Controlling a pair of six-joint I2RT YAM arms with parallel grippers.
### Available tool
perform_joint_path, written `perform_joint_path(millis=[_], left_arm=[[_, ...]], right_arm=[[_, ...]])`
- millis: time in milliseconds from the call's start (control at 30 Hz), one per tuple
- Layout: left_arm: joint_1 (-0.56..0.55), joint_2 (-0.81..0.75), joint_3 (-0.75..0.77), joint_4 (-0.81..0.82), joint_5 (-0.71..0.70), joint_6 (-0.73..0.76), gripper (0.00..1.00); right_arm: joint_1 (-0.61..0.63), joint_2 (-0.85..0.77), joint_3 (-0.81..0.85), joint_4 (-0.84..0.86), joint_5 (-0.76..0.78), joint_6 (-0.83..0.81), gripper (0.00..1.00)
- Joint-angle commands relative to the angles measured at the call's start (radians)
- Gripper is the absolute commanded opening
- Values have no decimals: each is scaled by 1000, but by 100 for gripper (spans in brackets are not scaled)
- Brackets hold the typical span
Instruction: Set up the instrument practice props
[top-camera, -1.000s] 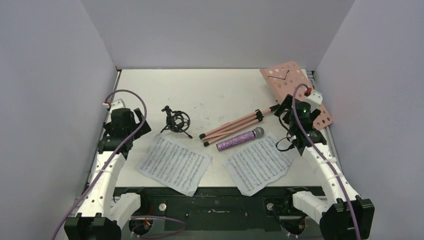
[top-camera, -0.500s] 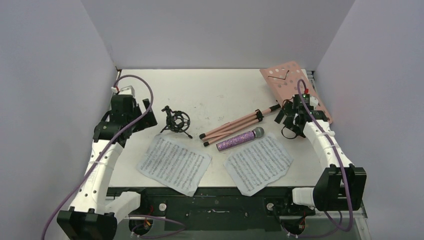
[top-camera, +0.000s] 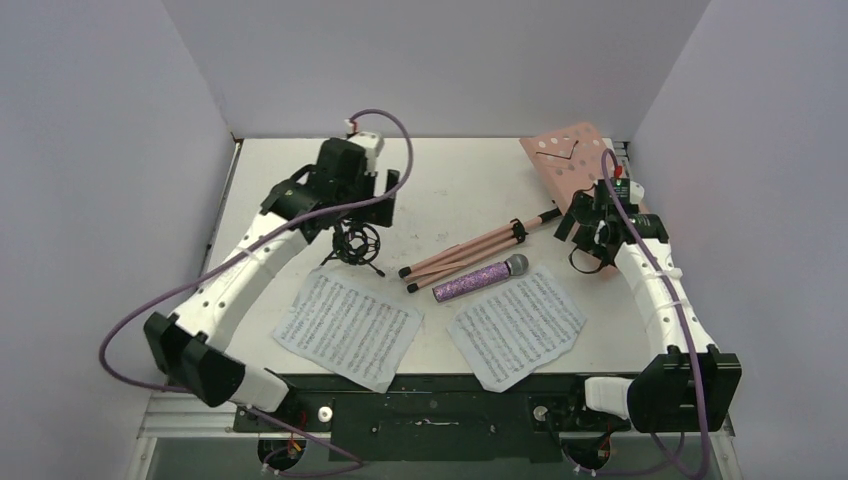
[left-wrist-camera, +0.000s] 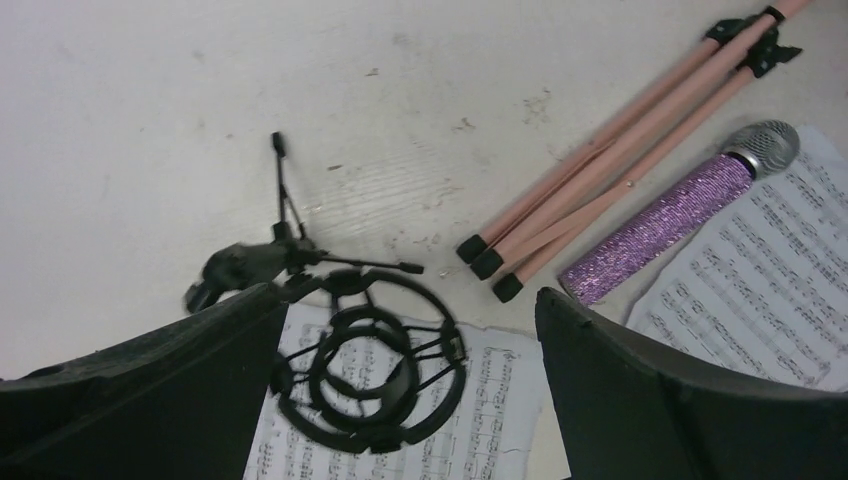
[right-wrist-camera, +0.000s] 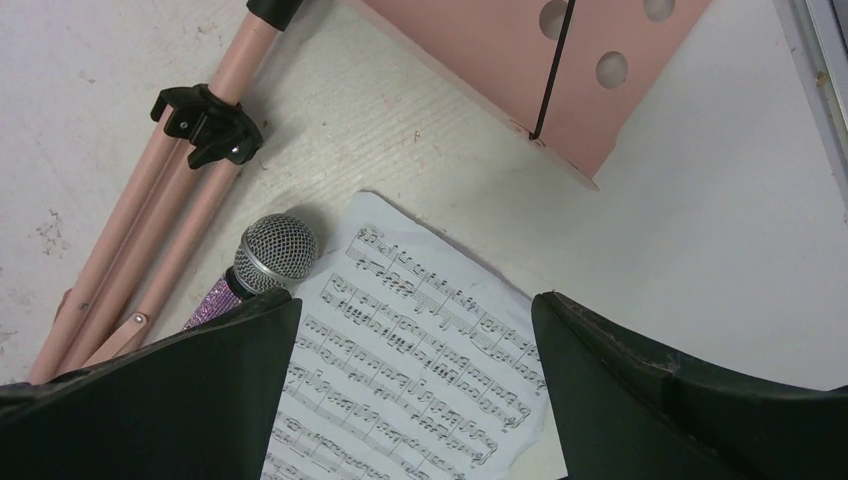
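Note:
The pink music stand (top-camera: 572, 160) lies flat at the back right, its folded legs (top-camera: 470, 252) pointing to the middle. The purple glitter microphone (top-camera: 480, 279) lies beside the legs. Two sheet-music pages lie in front, the left page (top-camera: 348, 326) and the right page (top-camera: 517, 325). The black shock-mount tripod (top-camera: 357, 243) stands at the left page's far corner. My left gripper (top-camera: 388, 205) is open and empty high above the shock mount (left-wrist-camera: 365, 365). My right gripper (top-camera: 588, 252) is open and empty over the right page's far corner (right-wrist-camera: 420, 340), near the microphone head (right-wrist-camera: 275, 252).
Grey walls close in the white table (top-camera: 440, 175) on the left, back and right. A metal rail (top-camera: 623, 150) runs along the table's right edge behind the stand. The arm bases sit on the dark front bar (top-camera: 430, 410).
My left arm has swung from the table's left edge toward the middle and now hangs over the shock mount. My right gripper has shifted slightly near the stand's plate.

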Motion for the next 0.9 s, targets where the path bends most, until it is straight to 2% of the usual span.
perform_joint_path(millis=[0,200,433,567,633,867], left_arm=[[-121,183,148,41,60,97,96],[-273,480,340,49,105,142,97],[-352,799,594,-25,75,112,99],[-351,900,683,-35,66,101,100],[-350,920,686,-13,80,103,94],[-346,993,663,23,108,99,91]], right_arm=[[-4,-52,25,-35,-7,-39,90],[-4,-110,-17,-63,-33,-70,90],[-5,-141,-62,-73,-81,-69,90],[-4,-136,-73,-60,-141,-66,90],[-5,-132,-67,-61,-144,-68,90],[-5,-130,-52,-63,-137,-72,90]])
